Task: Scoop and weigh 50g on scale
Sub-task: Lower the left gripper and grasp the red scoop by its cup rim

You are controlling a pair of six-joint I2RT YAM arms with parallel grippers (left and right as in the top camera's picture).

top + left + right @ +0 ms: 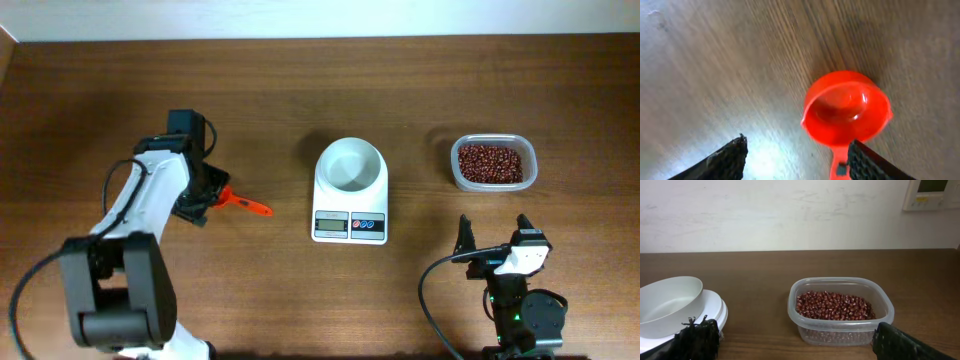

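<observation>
The white scale (349, 223) sits mid-table with a white round bowl (349, 164) on top; the bowl (667, 300) looks empty. The 50g beans (489, 162) fill a clear tub (840, 330). An orange-red scoop (846, 107) lies on the wood left of the scale, its handle (252, 206) pointing right. My left gripper (795, 160) is down over the scoop, jaws apart; the handle runs along the inner side of the right finger (870, 162), with the left finger well clear of it. My right gripper (800, 345) stands open near the front edge, facing the tub, holding nothing.
The clear tub (493, 163) stands right of the scale, near the back. A pale wall rises behind the table's far edge (800, 250). Bare brown wood (420, 290) lies between the scale, the tub and my right arm.
</observation>
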